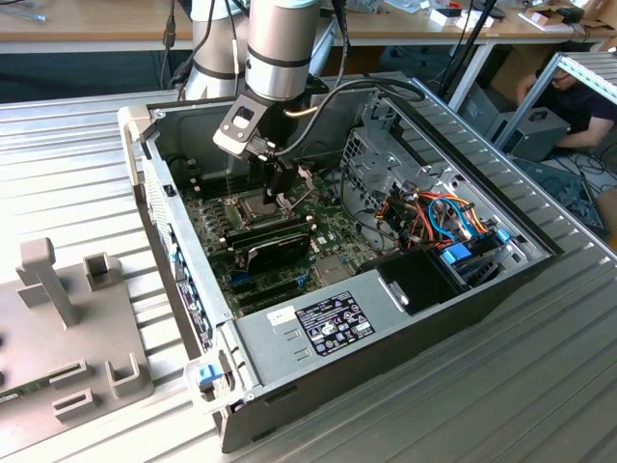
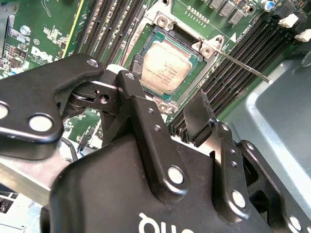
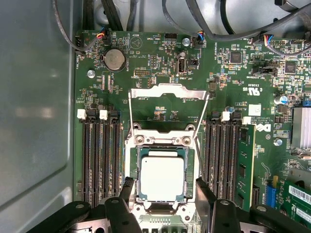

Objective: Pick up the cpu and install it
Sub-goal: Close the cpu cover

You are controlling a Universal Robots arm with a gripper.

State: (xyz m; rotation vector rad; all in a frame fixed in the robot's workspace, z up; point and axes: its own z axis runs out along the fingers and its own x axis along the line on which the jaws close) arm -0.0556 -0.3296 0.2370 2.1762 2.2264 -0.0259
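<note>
While agape, pincer (image 3: 165,185) seemingly astride cpu (image 3: 162,174)

A ribbed metal table (image 1: 540,386) bears a computer case (image 1: 405,338) and grey fixture (image 1: 58,328).

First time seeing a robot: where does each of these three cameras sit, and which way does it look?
Exterior view: off the arm, high, looking down into the open grey computer case; the silver arm and black gripper show.
First wrist view: on the arm, straight down on the green motherboard; black fingertips show.
Second wrist view: on the arm, slanting over the gripper's black linkage.
Shared: both wrist views show the small square silver-topped cpu in its socket between open fingers.
</note>
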